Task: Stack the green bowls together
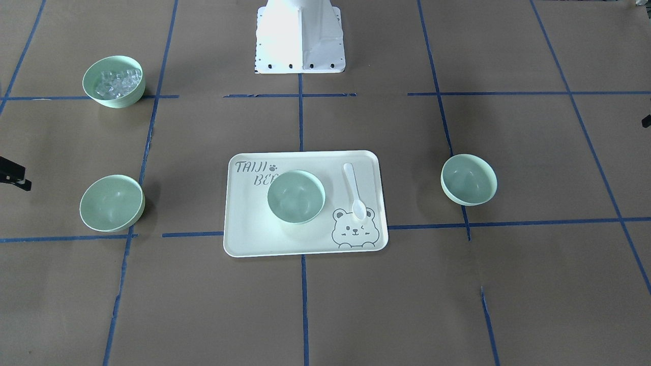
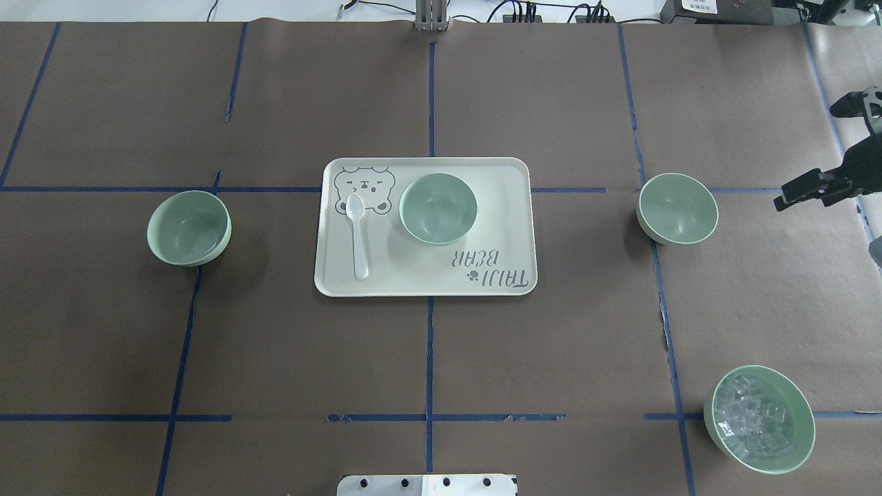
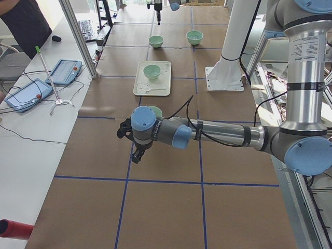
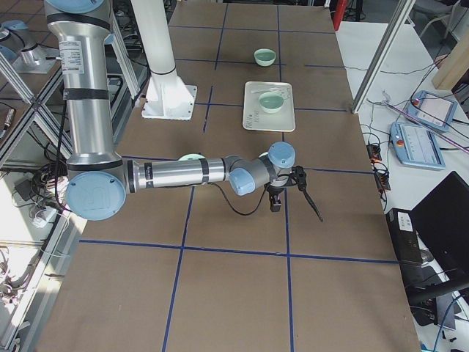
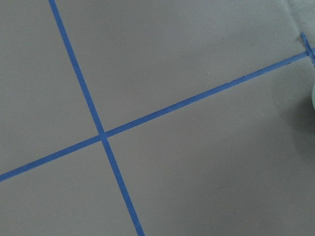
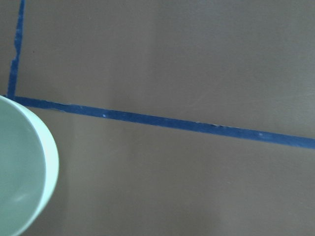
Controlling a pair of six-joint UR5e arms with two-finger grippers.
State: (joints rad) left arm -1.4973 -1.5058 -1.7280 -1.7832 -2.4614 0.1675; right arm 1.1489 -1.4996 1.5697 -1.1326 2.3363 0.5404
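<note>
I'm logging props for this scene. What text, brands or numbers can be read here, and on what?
"TAIJI BEAR", beside a paw print, on the tray.
left arm's label: too small to read.
right arm's label: too small to read.

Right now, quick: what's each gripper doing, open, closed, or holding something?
Left gripper: holding nothing; open or closed cannot be told, only the side view really shows it.
Right gripper: open, holding nothing.

A tray (image 2: pixel 503 207) sits mid-frame with one bowl (image 2: pixel 438 208) and a spoon (image 2: pixel 357 234) on it, a second bowl (image 2: pixel 189 228) at left, a third bowl (image 2: pixel 677 208) at right, and the cube bowl (image 2: pixel 759 419) at lower right.
</note>
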